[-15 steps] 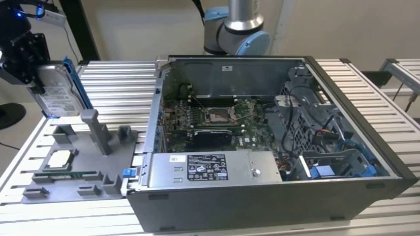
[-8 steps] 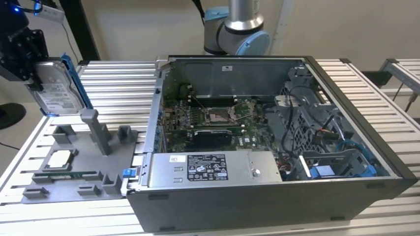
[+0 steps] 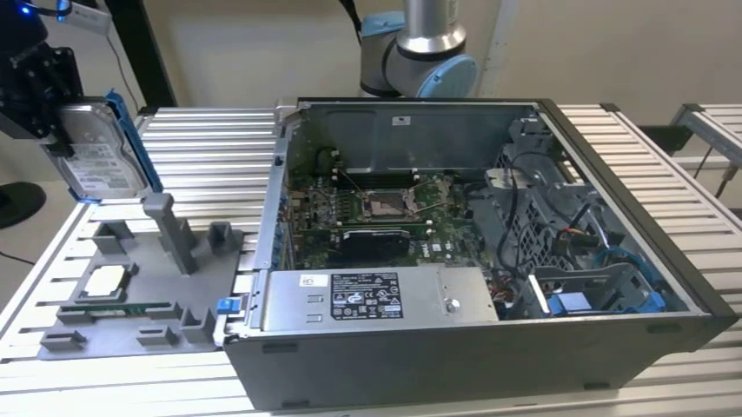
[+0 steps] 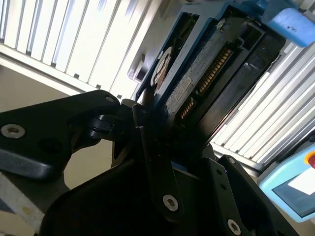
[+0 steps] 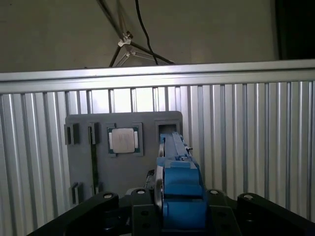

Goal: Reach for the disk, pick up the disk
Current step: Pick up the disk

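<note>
Hand (image 3: 56,122) clamped on disk (image 3: 102,161), held edgewise above grey fixture (image 3: 145,300), beside open computer case (image 3: 464,369)

The exterior view sits high, looking steeply down over the slatted table (image 3: 208,139), with the open computer case (image 3: 487,261) in the middle and the grey fixture tray (image 3: 145,328) on the exterior view's left. The first wrist view hangs well above, facing straight down past the disk (image 5: 178,182) onto that same tray and slats. The second wrist view is in very close, peering along the gripper (image 4: 170,130) at the disk's connector edge, slats behind. All three views share disk and slats.
</note>
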You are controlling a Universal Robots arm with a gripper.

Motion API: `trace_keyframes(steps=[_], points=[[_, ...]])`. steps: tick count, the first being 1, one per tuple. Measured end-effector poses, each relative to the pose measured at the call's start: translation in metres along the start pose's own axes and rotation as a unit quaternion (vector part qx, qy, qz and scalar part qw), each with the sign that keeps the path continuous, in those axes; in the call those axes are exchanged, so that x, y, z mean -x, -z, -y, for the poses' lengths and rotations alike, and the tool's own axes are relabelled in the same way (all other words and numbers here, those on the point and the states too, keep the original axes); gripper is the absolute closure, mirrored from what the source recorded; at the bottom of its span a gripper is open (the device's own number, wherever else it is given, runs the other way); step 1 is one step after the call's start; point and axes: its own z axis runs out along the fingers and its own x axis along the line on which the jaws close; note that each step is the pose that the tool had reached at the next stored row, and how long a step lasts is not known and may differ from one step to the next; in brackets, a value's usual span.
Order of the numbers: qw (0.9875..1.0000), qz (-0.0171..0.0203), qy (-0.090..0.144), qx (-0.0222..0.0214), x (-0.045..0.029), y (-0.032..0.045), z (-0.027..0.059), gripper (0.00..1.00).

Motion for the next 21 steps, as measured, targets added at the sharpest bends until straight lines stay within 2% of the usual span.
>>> trace_keyframes(steps=[21], points=[[1.0000,0.0000,0.000,0.0000,0.0001,0.0200,0.0001,1.00]])
